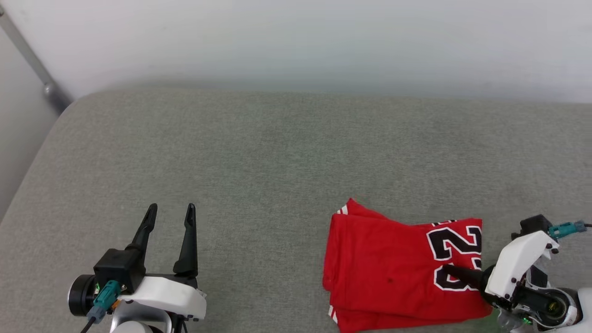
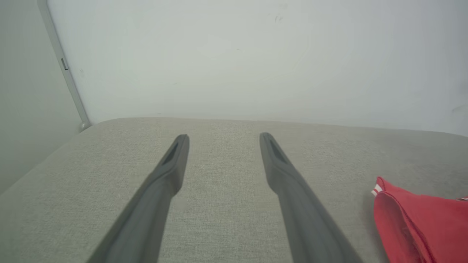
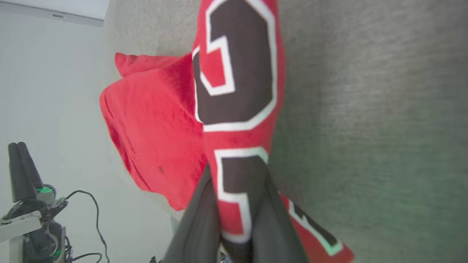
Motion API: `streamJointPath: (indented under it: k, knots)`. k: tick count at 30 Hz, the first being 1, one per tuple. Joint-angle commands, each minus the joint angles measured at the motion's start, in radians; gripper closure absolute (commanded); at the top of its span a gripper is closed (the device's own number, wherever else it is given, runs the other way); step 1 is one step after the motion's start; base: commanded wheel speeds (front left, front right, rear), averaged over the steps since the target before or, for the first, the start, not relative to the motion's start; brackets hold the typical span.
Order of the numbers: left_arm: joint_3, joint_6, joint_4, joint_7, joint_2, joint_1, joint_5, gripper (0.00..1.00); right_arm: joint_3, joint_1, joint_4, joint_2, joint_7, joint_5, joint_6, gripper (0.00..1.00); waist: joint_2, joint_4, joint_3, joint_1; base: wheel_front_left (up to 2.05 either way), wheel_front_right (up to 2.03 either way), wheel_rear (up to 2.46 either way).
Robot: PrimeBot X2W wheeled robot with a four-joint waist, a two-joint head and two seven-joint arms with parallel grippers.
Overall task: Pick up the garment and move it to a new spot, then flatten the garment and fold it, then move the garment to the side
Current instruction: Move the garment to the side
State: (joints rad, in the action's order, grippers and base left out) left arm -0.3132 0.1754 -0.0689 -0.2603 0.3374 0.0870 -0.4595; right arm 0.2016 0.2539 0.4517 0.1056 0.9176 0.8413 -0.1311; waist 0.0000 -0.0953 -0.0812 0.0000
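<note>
**Head view:** The garment (image 1: 384, 268) lies folded into a compact red rectangle at the near right of the grey padded surface (image 1: 277, 152), with the black "23" lettering along its right side. The right gripper (image 1: 451, 272) reaches in from the right, its dark fingers lying across the lower numeral at the right edge of the garment. The left gripper (image 1: 171, 208) is at the near left, well apart from the cloth. Its 2 fingers are spread and hold nothing.

**Left wrist view:** The left gripper (image 2: 223, 137) points toward the far wall with bare surface between its parted fingers. A red corner of the garment (image 2: 420, 226) with striped trim shows off to the right.

**Right wrist view:** The right gripper (image 3: 237, 171) is clenched on a ridge of the garment (image 3: 153, 124), and the white-edged lettering is pinched between the 2 fingers. I cannot tell how many layers are in that pinch.

**What could go wrong:** The job left looks like moving the folded garment aside.
- If the pinch has caught only the upper layers, pulling would peel them off the stack and open the fold.
- A 1-sided hold on the right edge could let the free left part trail, bunch or swing out.
- Smooth jersey cloth held in a narrow pinch could also slip free partway.
</note>
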Motion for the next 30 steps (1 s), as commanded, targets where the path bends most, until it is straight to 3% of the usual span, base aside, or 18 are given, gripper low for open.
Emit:
streamJointPath:
  k: [1,8,18,24,30]
  knots:
    - [0.000,-0.003,0.000,-0.007,0.001,-0.012,0.009,0.00,-0.024,-0.009,-0.013,0.021,-0.020,-0.046,0.001,1.00,0.0000,0.042,0.023,0.0000,0.00,0.00,0.00]
    - [-0.006,-0.006,0.025,-0.005,0.015,-0.010,0.018,0.00,-0.151,0.062,-0.041,0.103,-0.084,-0.303,0.001,1.00,0.0000,0.211,0.010,0.0000,0.00,0.00,0.00]
    - [-0.018,-0.023,0.119,0.047,0.070,0.107,0.066,0.00,-0.189,0.255,0.027,0.159,-0.119,-0.421,0.001,1.00,0.0000,0.453,-0.214,0.0000,0.00,0.00,0.00]
    - [-0.027,-0.048,0.219,0.130,0.131,0.236,0.113,0.00,-0.112,0.395,0.103,0.219,-0.188,-0.483,0.001,1.00,0.0000,0.504,-0.388,0.0000,0.00,0.00,0.00]
    - [-0.054,-0.072,0.322,0.206,0.149,0.367,0.150,0.00,0.033,0.532,0.181,0.261,-0.295,-0.540,0.001,1.00,0.0000,0.495,-0.518,0.0000,0.00,0.00,0.00]
